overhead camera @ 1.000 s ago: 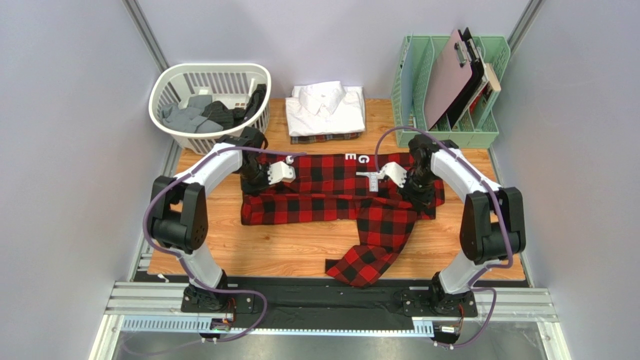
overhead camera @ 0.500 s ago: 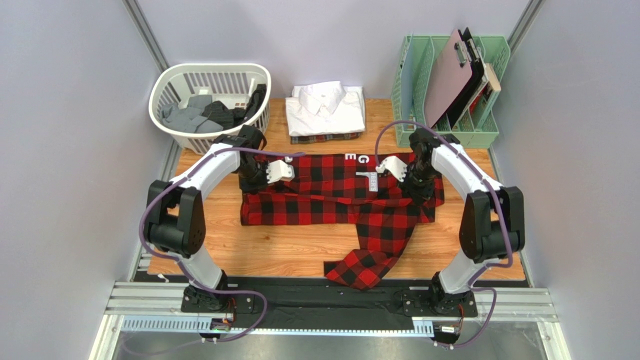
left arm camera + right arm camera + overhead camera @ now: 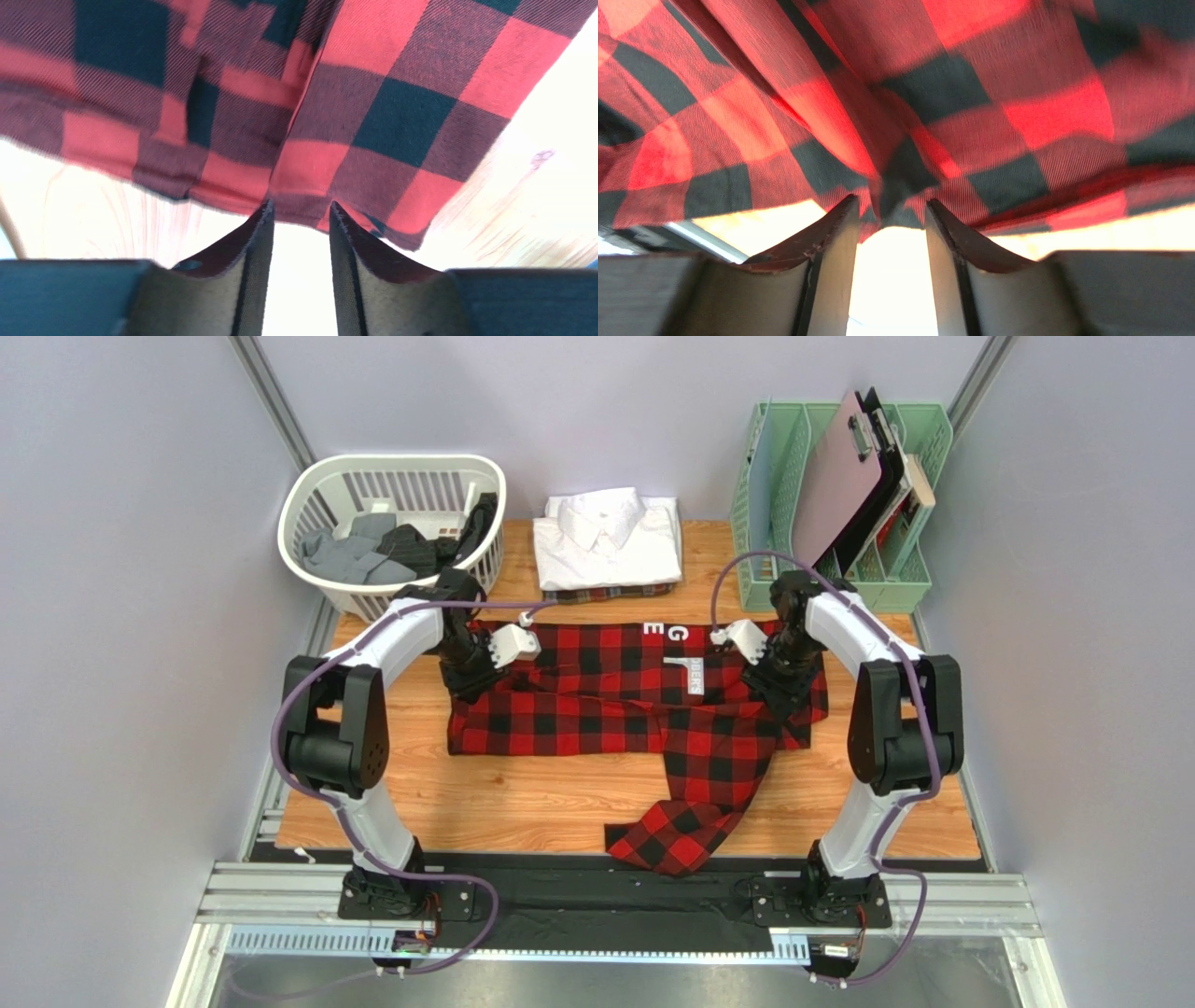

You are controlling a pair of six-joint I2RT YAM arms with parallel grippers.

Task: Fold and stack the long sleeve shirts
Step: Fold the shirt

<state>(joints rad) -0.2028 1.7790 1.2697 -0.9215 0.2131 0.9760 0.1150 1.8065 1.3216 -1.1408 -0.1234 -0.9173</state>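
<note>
The red-and-black flannel shirt (image 3: 603,707) lies across the middle of the desk (image 3: 463,805), its long axis left to right, with one sleeve (image 3: 687,819) trailing toward the near edge. The folded white shirt (image 3: 610,539) sits at the far edge. The left gripper (image 3: 298,210) is at the middle of the flannel's left end and the right gripper (image 3: 891,206) at its right end. Both have their jaws apart, with the cloth edge at the tips and not clamped.

Red-and-black flannel shirt (image 3: 617,703) spread out, the grippers at its left and right ends.
Left gripper (image 3: 522,641) at the middle of its left end, right gripper (image 3: 731,634) at its right end; white shirt (image 3: 609,539) folded beyond it.
</note>
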